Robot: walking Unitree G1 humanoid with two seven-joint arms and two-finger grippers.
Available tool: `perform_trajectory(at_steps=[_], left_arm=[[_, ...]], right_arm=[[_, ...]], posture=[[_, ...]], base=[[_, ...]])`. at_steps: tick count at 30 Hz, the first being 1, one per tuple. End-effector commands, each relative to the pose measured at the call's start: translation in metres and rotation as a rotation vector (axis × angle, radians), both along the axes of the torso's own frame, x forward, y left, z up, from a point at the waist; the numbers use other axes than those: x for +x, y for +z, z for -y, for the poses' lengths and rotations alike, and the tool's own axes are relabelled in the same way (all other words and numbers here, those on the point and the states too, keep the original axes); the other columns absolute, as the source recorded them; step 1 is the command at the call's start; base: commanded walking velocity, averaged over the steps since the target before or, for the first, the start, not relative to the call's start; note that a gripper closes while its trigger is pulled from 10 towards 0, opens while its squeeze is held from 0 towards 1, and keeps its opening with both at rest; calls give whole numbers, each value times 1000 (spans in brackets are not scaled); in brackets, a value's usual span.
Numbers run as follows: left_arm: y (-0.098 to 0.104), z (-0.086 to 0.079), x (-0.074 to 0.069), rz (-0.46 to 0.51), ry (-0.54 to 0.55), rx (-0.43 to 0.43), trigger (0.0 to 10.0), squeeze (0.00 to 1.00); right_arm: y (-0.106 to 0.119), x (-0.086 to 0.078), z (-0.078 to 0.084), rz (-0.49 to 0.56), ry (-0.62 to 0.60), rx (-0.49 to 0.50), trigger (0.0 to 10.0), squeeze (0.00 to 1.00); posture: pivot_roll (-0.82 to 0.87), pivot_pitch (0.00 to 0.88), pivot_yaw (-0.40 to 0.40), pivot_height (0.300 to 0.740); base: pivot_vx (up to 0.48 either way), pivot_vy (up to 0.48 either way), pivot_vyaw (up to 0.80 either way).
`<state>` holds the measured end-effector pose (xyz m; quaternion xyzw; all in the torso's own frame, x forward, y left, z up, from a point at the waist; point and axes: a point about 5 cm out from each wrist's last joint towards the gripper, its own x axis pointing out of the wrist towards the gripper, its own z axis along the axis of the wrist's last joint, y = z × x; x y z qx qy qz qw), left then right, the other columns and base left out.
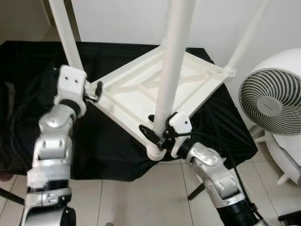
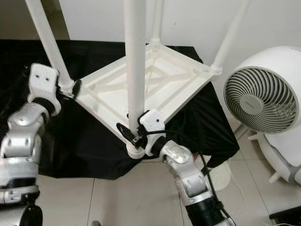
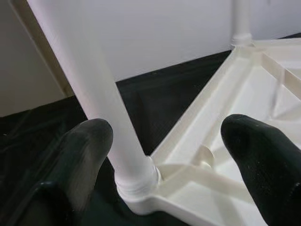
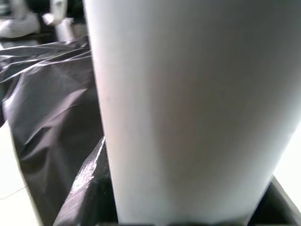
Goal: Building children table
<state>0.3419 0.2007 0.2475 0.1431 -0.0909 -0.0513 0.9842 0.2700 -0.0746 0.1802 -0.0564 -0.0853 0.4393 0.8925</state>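
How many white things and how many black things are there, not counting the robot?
White: 6 — tabletop, near leg held by the right gripper, left leg by the left gripper, far leg, right leg, fan
Black: 1 — cloth
Total: 7

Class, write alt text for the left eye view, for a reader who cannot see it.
A white plastic children's table lies upside down on a black cloth, its legs pointing up. The right gripper clasps the nearest white leg near its base, while the left gripper is at the table's left corner. A white fan stands at the right.
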Motion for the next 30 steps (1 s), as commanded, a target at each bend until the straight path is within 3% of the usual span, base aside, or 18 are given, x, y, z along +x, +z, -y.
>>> perform_trajectory(at_steps=[1,5,6,13,30], left_arm=[[1,-20,4,12,192,-55,10000,1000],[10,-33,8,28,253,-100,10000,1000],[11,-36,9,24,273,-120,10000,0],[18,-54,17,28,379,-179,10000,0],[36,-68,38,55,414,-186,10000,0]], right_arm=[[0,-10,-3,-25,116,-18,0,0],[3,-15,4,-27,177,-50,0,0],[4,-15,6,-29,189,-60,0,0],[4,-20,14,-61,259,-106,0,0],[2,-41,29,-139,381,-191,0,0]], posture=[[-7,89,9,740],[-4,89,11,740],[-4,89,11,740],[-11,84,9,740],[-32,81,16,740]], base=[[0,0,0],[0,0,0],[0,0,0],[0,0,0],[0,0,0]])
